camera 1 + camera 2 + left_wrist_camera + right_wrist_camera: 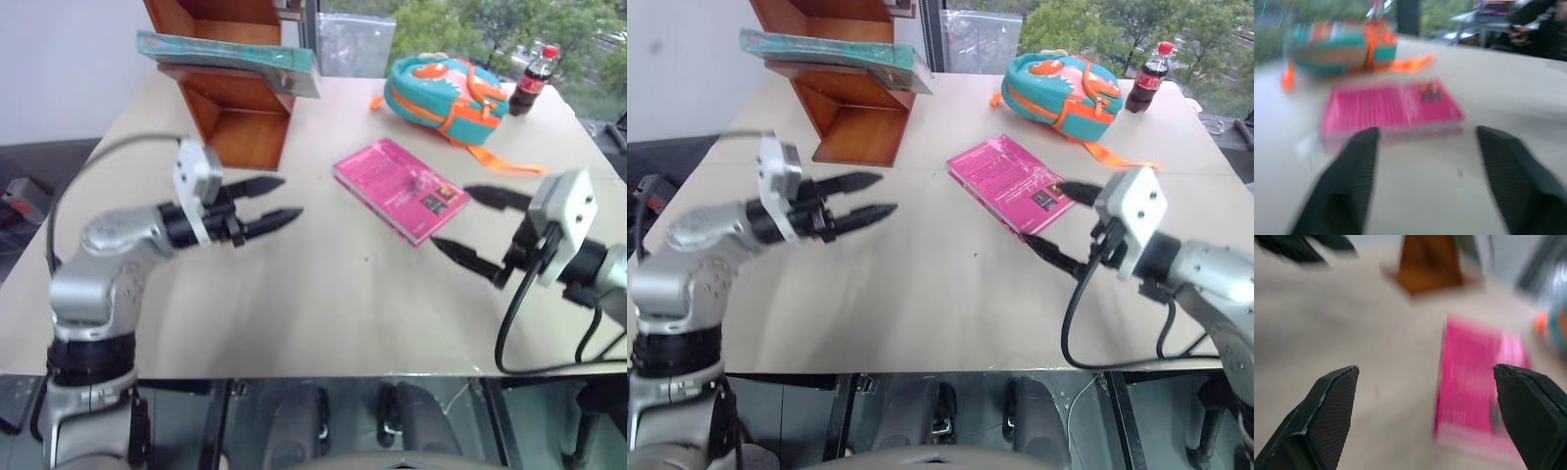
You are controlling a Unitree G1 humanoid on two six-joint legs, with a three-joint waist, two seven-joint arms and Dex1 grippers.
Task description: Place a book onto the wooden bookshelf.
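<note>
Nearest the robot are its two arms, both over the bare near part of the table (323,323), and both on the near side of the pink book (400,189), which serves here as the landmark. The right gripper (472,227) hangs just to the right of the pink book's near corner, its two black fingers spread wide with nothing between them. The left gripper (263,203) sits well to the left of the pink book, pointing towards it, fingers likewise parted and empty (the left wrist view looks straight across at the pink cover between them).

Beyond the pink book, to its far right, lies a teal and orange backpack (446,91) with a cola bottle (534,78) just past it at the table's far edge.

Far left of the pink book stands the wooden bookshelf (235,108). A book (230,59), teal-green and thin, already lies flat on one of its slanted boards, its end jutting out past the shelf's side towards the backpack, touching neither gripper.

Judged from this, the step in hand looks to be the reach for the pink book. The overhanging end seems the one doubt. If the teal-green book sits steadily, the next move is to grasp the pink book and bring it to the shelf; if not, a gentle push further in.
</note>
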